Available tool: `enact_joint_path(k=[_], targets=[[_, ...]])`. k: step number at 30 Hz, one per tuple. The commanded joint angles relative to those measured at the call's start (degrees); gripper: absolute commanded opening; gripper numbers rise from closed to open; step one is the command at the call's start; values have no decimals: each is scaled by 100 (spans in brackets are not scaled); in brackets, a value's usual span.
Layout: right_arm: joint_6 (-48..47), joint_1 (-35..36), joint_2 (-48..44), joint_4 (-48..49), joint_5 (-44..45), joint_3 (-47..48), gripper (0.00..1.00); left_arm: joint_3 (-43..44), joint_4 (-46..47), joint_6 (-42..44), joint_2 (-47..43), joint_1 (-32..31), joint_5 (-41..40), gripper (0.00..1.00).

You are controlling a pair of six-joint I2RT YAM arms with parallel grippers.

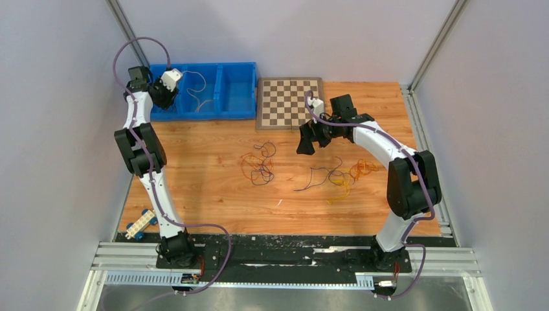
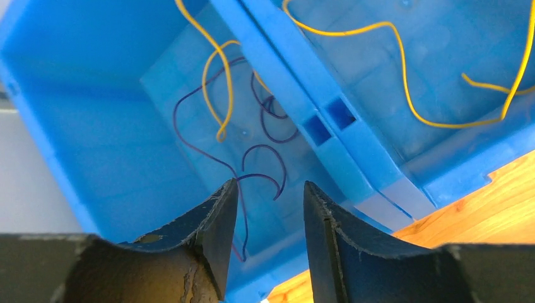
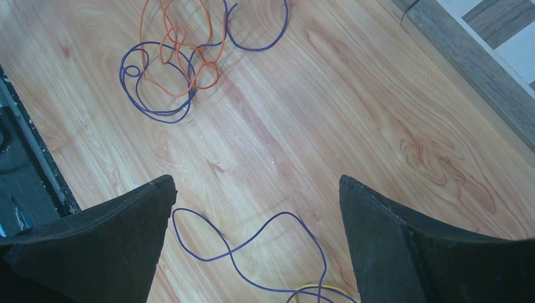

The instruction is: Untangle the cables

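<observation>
Hanging over the left compartment of the blue bin (image 1: pixel 207 66) at the far left of the table (image 1: pixel 207 201), the left pincer (image 2: pixel 270 189) stands partly spread, its two dark fingers apart with nothing pinched between them; on the bin floor below lie a dark purple cable (image 2: pixel 265 146) in loose loops and a yellow cable (image 2: pixel 221 134) draped beside it; a second yellow cable (image 2: pixel 407 88) curves over the floor of the next compartment, beyond the divider. The right pincer (image 1: pixel 305 144) hovers above the middle of the table, just in front of the chessboard (image 1: pixel 289 102); its fingers are spread wide and hold nothing. On the wood between those fingers a purple strand (image 3: pixel 284 214) squiggles, clear of both, with a bit of yellow at its near end; farther off lies an orange-and-purple tangle (image 3: pixel 183 69), the orange loops threaded through the purple ones. In the top view that tangle sits left of the table's centre; a second heap (image 1: pixel 340 178) of purple, orange and yellow cables lies well apart from it on the right, near the right arm's elbow. A small white-and-blue toy (image 1: pixel 139 225) rests at the table's near left edge.
</observation>
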Motion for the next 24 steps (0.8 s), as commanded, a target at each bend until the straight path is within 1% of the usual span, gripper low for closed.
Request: enact_joint_path(k=[1,3,5,9,14,18,20,22,23,24], targets=[[-14,-17,38,-42,44,236,100,207,12,845,67,117,501,52],[-23,-3,47,-55,69,224,100,167,64,1029,135,174,650,54],[-37,18,60,-53,113,232,100,94,302,1181,200,190,592,56],[-56,114,125,-64,154,254,100,146,914,1161,402,193,515,56],[-116,303,251,-61,264,336,100,284,1244,1067,691,193,592,55],[-146,408,331,-71,351,396,100,269,1740,937,836,193,583,52],[-155,437,359,-77,389,397,100,294,1957,974,939,193,493,49],[-179,467,357,-82,422,388,100,303,2214,962,1021,193,378,40],[-194,488,358,-83,448,378,100,295,2396,930,1037,193,354,30],[-211,509,348,-95,480,354,100,260,2490,845,1045,191,363,25]])
